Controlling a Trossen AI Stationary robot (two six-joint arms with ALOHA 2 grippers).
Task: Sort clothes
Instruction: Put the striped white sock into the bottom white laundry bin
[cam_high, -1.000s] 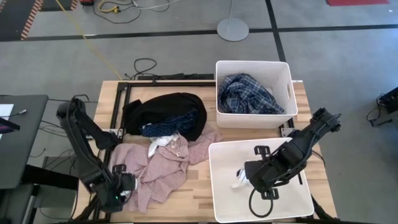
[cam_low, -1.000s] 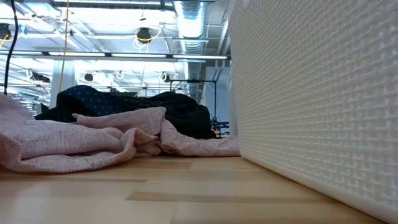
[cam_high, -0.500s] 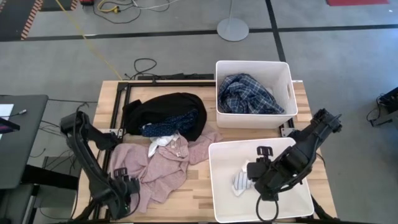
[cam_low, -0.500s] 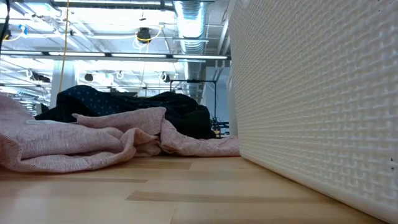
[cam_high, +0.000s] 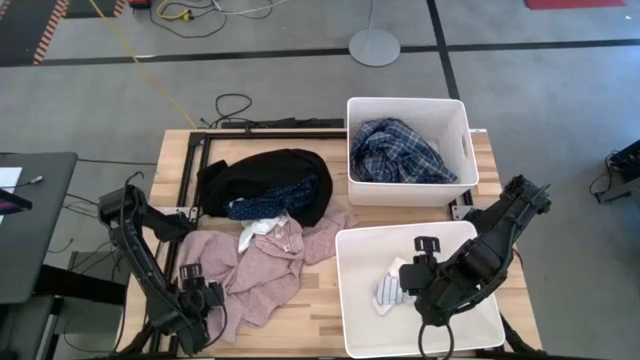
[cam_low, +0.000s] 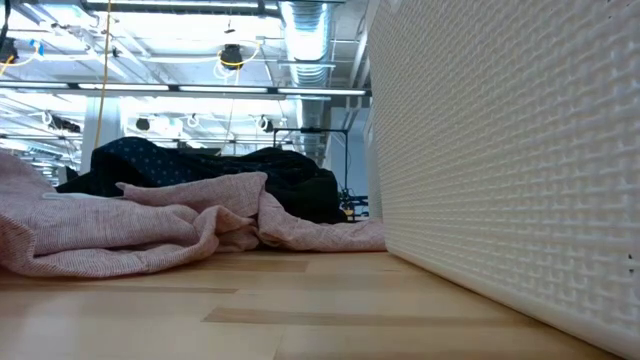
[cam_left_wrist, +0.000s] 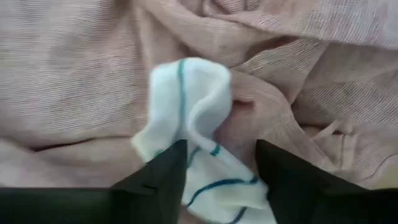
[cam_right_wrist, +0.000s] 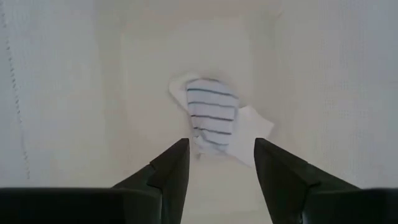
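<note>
Overhead first: left gripper (cam_high: 200, 303) down at seven o'clock on the pink garment (cam_high: 262, 262); right gripper (cam_high: 412, 280) inside the near bin (cam_high: 352, 300) at five, striped sock (cam_high: 386, 293) lying free beside it. Left wrist next: fingers parted, straddling a white sock with teal stripes (cam_left_wrist: 193, 124), not yet pinching. Right wrist: fingers spread, nothing held. Best pinch the sock alone, never the pink cloth beneath.

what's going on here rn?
Clothes sorting, midway. The right hand hangs open over a striped sock lying in the near bin. The left hand is at a white sock with green stripes on the pink garment, fingers either side. The plaid shirt is in the far bin; the black garment is on the table.
</note>
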